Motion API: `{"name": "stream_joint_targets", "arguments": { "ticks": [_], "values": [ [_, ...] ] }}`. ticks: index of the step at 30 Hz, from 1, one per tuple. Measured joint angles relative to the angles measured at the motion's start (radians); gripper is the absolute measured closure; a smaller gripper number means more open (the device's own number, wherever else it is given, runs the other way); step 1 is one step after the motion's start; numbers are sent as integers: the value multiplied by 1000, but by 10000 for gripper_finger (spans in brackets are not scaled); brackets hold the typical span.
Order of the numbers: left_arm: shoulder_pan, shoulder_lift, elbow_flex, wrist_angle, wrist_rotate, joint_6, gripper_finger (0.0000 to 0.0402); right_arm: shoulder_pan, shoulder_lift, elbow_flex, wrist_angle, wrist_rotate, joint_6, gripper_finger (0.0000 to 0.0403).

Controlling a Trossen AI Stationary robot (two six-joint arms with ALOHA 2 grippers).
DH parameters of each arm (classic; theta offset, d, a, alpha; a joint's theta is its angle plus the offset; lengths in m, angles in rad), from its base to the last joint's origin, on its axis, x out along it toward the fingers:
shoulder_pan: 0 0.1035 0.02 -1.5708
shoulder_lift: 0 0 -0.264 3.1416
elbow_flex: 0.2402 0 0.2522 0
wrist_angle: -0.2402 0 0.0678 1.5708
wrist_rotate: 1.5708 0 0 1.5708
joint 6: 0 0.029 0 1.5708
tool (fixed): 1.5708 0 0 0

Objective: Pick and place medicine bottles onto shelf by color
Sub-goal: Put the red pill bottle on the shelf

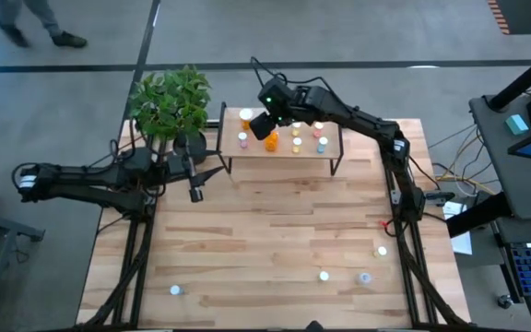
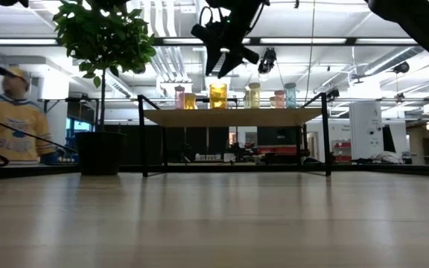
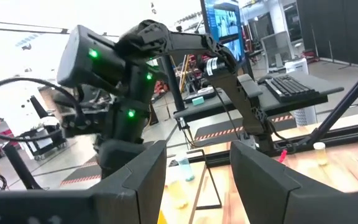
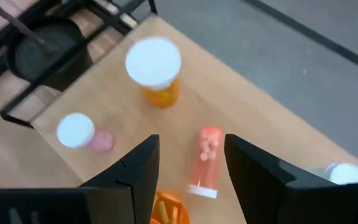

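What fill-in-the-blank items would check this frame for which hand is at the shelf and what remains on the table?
1. The hand above the shelf is the ____ hand.
2. Seen from the right wrist, a pink bottle on the shelf lies on its ____.
3. The potted plant stands nearest the ____ hand.
4. Loose bottles still stand on the ____.

Missing words: right; side; left; table

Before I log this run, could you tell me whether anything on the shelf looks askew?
Yes: one pink bottle lies on its side on the shelf, between the right end effector's open fingers, while neighbouring bottles stand upright.
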Motion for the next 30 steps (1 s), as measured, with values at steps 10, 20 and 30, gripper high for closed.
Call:
{"name": "stream_joint_targets", "arguments": {
  "ticks": [10,20,30],
  "values": [
    [0,-5,0,-21,0,-2,240,-6,0,-97,65,60,15,229],
    [0,25,0,-1,1,-3,240,-65,13,-80,98,-75,62,238],
    [0,21,0,-4,1,1,240,-72,62,-81,57,-142,79,245]
  ]
}}
